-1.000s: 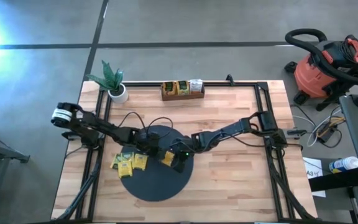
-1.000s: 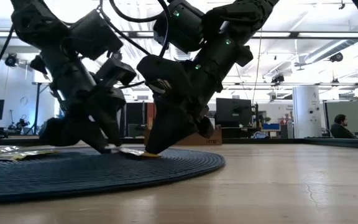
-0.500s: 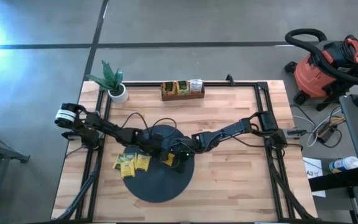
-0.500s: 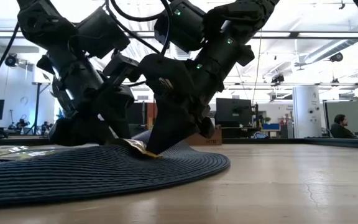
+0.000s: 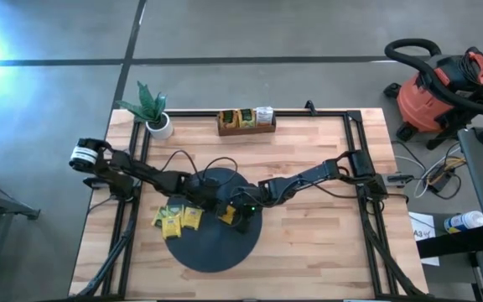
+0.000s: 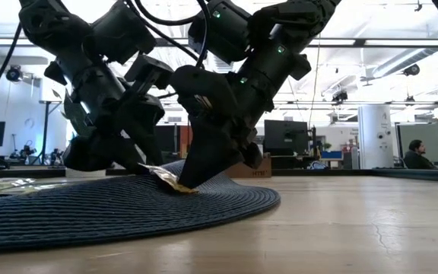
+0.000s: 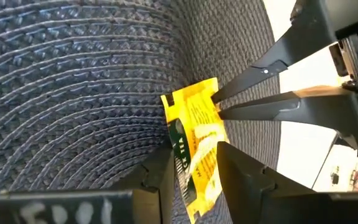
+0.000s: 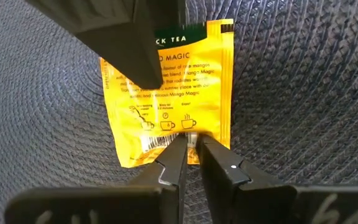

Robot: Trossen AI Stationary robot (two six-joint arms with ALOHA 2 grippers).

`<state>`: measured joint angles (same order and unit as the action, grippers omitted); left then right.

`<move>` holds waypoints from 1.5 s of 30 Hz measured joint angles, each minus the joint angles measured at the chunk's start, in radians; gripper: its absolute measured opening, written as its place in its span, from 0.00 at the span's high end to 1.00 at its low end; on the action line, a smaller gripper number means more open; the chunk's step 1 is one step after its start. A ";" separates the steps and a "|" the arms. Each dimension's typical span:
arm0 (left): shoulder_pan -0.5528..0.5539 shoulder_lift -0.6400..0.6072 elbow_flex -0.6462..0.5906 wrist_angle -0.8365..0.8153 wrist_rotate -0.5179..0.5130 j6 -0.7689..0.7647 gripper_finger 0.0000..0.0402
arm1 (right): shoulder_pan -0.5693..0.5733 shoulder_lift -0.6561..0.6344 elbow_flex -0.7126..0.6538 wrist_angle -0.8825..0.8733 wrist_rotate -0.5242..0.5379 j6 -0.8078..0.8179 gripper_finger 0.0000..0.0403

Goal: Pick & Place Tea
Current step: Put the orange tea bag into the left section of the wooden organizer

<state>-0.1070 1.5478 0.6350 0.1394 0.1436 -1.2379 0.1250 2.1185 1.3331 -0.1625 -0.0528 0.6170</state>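
Gripping one yellow packet from opposite edges, both grippers met over the middle of the black mat. The right gripper had its fingers nearly closed, pinching a thin strip of the packet's edge. The left gripper stood wider, its two fingers straddling the packet's other edge; whether they actually pressed it could not be told. In the low view the packet sat tilted, one edge lifted off the mat between the two sets of fingers, with the lower edge near or on the weave.

A cluster of more yellow packets lay at the mat's left rim, partly over the wood, just beside the left arm. The tray stood at the table's far edge, well apart from both grippers, holding a few packets. A potted plant stood at the far left corner.

Around the mat, the table showed bare wood on the right half and along the near edge. A black frame rail ran along the right side, another along the left, and one across the far edge. Beyond the table, a red shop vacuum stood on the floor to the right.
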 joint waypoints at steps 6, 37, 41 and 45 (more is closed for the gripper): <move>0.000 -0.013 0.001 -0.003 -0.006 0.020 0.72 | 0.000 0.000 0.000 -0.002 0.002 0.006 0.89; -0.005 -0.114 0.008 -0.140 -0.095 0.182 1.00 | -0.001 -0.212 0.046 -0.141 0.176 -0.109 0.89; -0.042 -0.243 0.040 -0.144 -0.208 0.416 1.00 | -0.018 -0.302 0.041 -0.230 0.278 -0.128 0.89; -0.127 -0.351 0.136 -0.270 -0.401 0.796 1.00 | -0.056 -0.362 0.033 -0.278 0.268 -0.129 0.89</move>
<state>-0.2335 1.1964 0.7712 -0.1310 -0.2572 -0.4414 0.0691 1.7562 1.3665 -0.4405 0.2151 0.4876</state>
